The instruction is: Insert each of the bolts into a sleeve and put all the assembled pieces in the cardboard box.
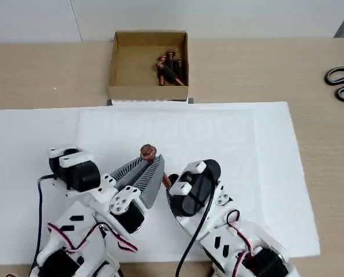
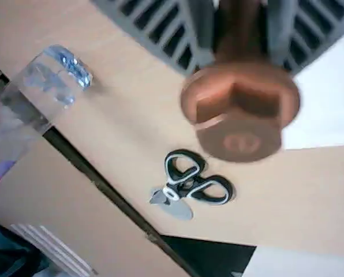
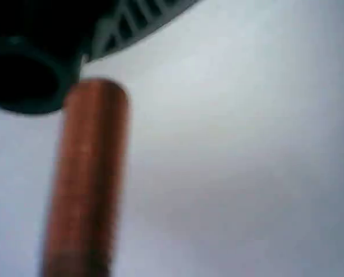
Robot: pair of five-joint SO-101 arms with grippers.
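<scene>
1 bolt [image 1: 148, 153] gripped, sleeve [image 3: 22, 75] at its tip.
The left gripper [image 1: 152, 161] was clamped on the copper bolt above the white sheet [image 1: 247, 150], head toward the cardboard box [image 1: 119, 69]. The threaded end lay just beside the dark sleeve's mouth at the right gripper [image 1: 172, 187], whose grip could not be told. Several assembled pieces [image 1: 171, 68] lay in the box.

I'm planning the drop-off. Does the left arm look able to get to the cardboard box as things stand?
Probably yes: only bare white sheet lies between the left gripper, shut on a bolt, and the open-topped cardboard box, though it looks a long stretch.
</scene>
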